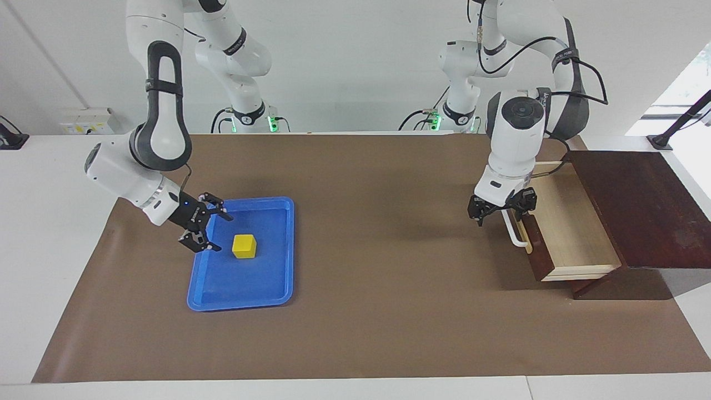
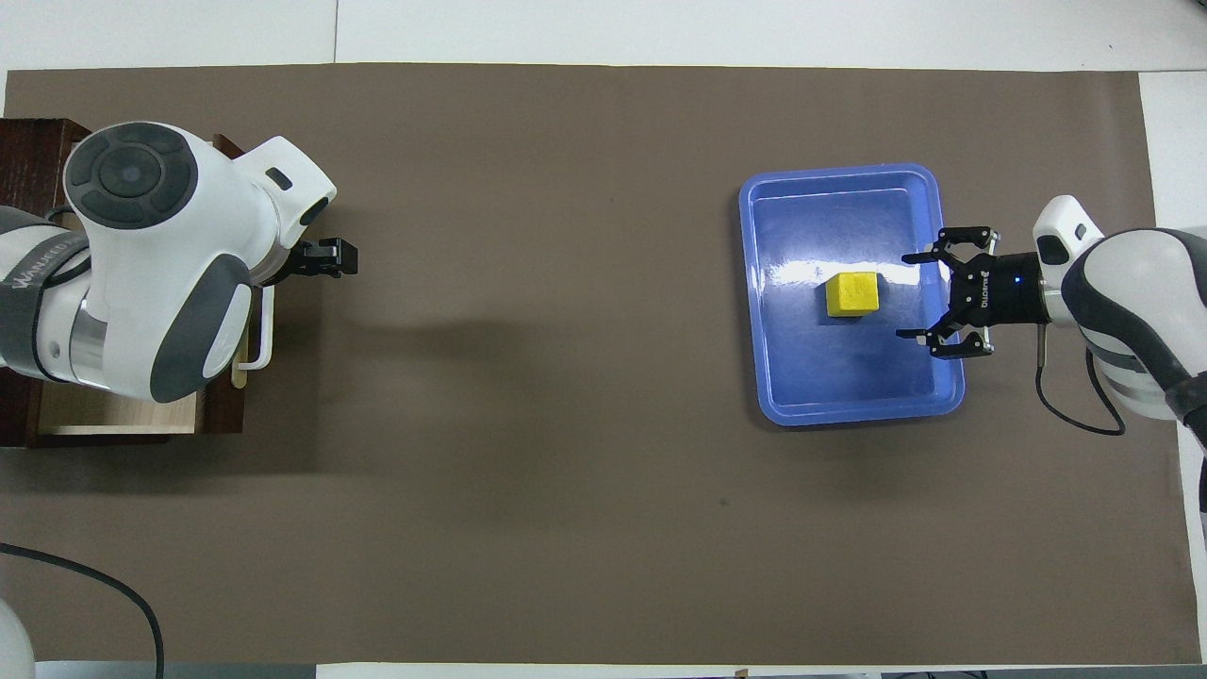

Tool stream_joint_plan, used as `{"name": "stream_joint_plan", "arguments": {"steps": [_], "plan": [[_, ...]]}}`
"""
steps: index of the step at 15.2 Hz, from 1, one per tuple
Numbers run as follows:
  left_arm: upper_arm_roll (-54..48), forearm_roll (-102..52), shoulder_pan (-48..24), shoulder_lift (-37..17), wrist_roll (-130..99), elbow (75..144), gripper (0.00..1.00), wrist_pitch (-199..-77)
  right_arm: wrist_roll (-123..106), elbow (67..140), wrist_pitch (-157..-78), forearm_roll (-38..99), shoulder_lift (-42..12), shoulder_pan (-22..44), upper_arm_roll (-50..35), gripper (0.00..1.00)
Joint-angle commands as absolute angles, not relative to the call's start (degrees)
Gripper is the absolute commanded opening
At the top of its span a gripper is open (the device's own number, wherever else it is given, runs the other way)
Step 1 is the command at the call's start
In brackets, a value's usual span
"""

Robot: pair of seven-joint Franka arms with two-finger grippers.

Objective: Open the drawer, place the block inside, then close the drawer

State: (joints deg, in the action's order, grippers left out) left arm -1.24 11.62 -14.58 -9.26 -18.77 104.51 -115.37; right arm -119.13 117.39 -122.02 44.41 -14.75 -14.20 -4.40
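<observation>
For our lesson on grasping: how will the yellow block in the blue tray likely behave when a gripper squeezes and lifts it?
The block is a small flat-faced cube, so it probably sits stable and won't roll. Its straight sides suggest it is stiff. On the glossy blue tray it might slide if the open right gripper nudges it off-centre.

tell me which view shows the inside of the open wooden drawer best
The facing view: the dark wooden drawer's pale interior lies open and looks empty. In the overhead view the left arm covers most of it; only a pale strip shows.
</observation>
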Motion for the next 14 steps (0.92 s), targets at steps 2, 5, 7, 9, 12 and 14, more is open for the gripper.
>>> {"name": "stream_joint_plan", "arguments": {"steps": [2, 5, 7, 9, 12, 14], "plan": [[-0.97, 7.66, -15.73, -9.94, -27.31, 98.79, 1.00, -109.26, -124.35, 117.51, -119.02, 46.58, -16.34, -15.99, -5.10, 1.00], [-1.41, 3.88, -17.14, -8.44, -38.11, 96.07, 1.00, -102.50, -127.08, 117.60, -116.11, 47.98, -16.87, -16.96, -5.10, 1.00], [-1.41, -1.73, -17.23, -6.60, -44.88, 95.71, 1.00, -101.16, -127.26, 117.51, -116.10, 47.99, -16.87, -16.88, -5.10, 1.00], [-1.41, -5.87, -17.58, -5.37, -53.22, 95.02, 1.00, -101.42, -128.49, 117.51, -116.37, 48.08, -17.22, -16.70, -5.10, 1.00], [-1.49, -7.56, -20.55, -6.24, -70.86, 91.94, 1.00, -101.95, -130.07, 117.51, -116.37, 48.43, -18.46, -16.87, -5.10, 1.00], [-1.49, -7.38, -21.80, -6.33, -82.92, 91.49, 1.00, -102.04, -131.30, 117.51, -116.45, 48.60, -18.63, -16.79, -5.10, 1.00]]}}
